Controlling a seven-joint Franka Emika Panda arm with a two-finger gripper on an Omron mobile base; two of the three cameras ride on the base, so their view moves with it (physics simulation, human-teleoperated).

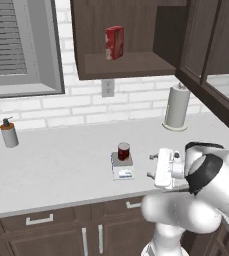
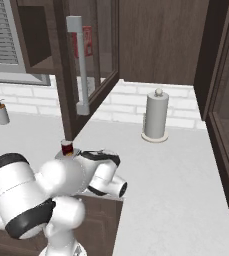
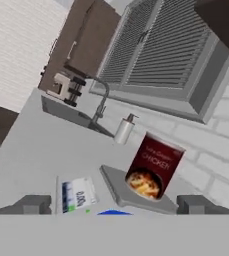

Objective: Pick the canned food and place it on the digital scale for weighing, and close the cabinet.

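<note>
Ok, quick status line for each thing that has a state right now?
canned food: upright on the scale's plate, not held.
digital scale: on the counter, loaded, display lit.
cabinet: door open, red box upright on its shelf.
gripper: jaws open, empty, just short of the can.
paper towel roll: upright on its holder.
soap dispenser: upright beside the sink.

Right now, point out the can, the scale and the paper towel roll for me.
canned food (image 1: 123,150): left base view, on its dark red side.
digital scale (image 1: 122,173): left base view, on its white front by the display.
paper towel roll (image 1: 177,107): left base view, on the middle of the white roll.
</note>
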